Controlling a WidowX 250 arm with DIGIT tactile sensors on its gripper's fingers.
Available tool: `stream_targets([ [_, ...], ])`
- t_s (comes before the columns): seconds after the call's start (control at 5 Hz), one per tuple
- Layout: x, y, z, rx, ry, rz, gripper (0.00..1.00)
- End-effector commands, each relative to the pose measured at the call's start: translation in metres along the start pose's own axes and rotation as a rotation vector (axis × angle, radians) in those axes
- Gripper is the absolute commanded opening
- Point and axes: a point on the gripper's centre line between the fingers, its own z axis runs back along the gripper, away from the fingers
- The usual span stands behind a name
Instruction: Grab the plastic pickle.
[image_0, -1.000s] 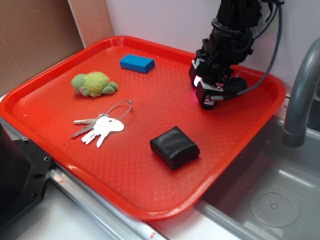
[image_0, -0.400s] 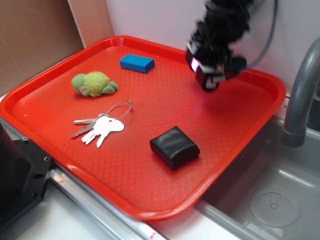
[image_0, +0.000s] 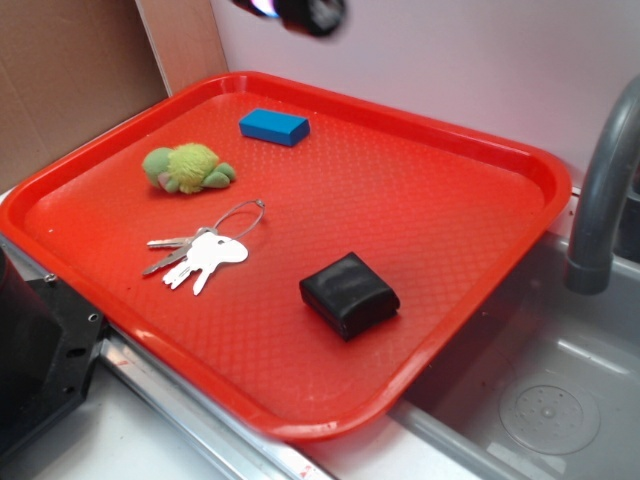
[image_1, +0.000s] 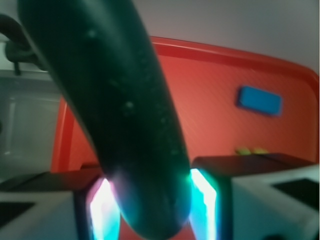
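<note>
The plastic pickle (image_1: 120, 115), smooth and very dark green, fills the middle of the wrist view, clamped between my gripper's (image_1: 152, 205) two glowing pads (image_1: 204, 197). It sticks up and away from the jaws, held high above the red tray (image_1: 200, 95). In the exterior view only a blurred dark tip of the gripper (image_0: 300, 12) shows at the top edge, well above the tray (image_0: 520, 200); the pickle cannot be made out there.
On the tray lie a blue block (image_0: 273, 126), a light-green plush toy (image_0: 186, 167), a bunch of keys (image_0: 200, 255) and a squarish black block (image_0: 349, 293). A grey sink (image_0: 545, 400) with a faucet (image_0: 600, 190) is at the right. Cardboard (image_0: 70, 80) stands at the back left.
The gripper has risen from the tray's back right corner and swung up and left, almost out of the exterior view, carrying the pickle. Other objects have not moved.
</note>
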Motion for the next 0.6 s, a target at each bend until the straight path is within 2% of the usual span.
stream_targets([
  [0.0, 0.011, -0.009, 0.1, 0.008, -0.02, 0.022, 0.0],
  [0.4, 0.023, -0.008, 0.105, 0.022, -0.008, 0.066, 0.0],
])
